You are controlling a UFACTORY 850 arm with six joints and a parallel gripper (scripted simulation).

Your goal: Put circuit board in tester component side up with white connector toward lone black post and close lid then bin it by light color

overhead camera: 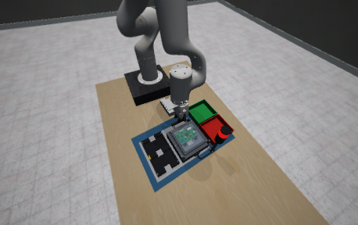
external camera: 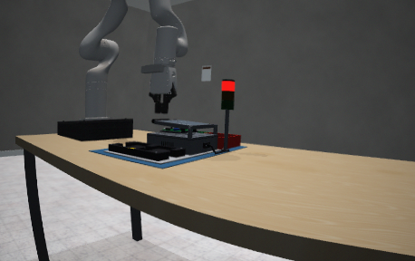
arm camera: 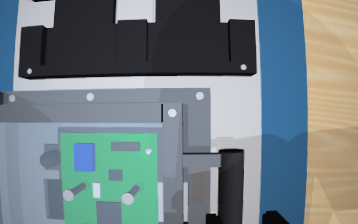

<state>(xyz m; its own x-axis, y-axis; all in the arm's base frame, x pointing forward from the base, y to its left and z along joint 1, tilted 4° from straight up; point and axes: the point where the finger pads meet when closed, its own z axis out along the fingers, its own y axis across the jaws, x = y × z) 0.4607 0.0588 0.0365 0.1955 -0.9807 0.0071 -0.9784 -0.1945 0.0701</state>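
Green rectangular circuit board under grey see-through lid, center of top view; signal light red. My black-fingered claw: slightly open, empty. Left: open lid, bin board in red.

Top: high and distant, oblique downward, arm base at 11 o'clock. Exterior: low, nearly level across the counter, base at 9 o'clock. Wrist: close, downward over the tester, common to all views.

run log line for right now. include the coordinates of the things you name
signal light point(overhead camera: 223, 133) point(external camera: 228, 86): red | board point(overhead camera: 186, 134) point(arm camera: 109, 175): in tester, under lid point(overhead camera: 200, 145) point(external camera: 188, 122) | tool point(external camera: 161, 112): above tester, nothing held
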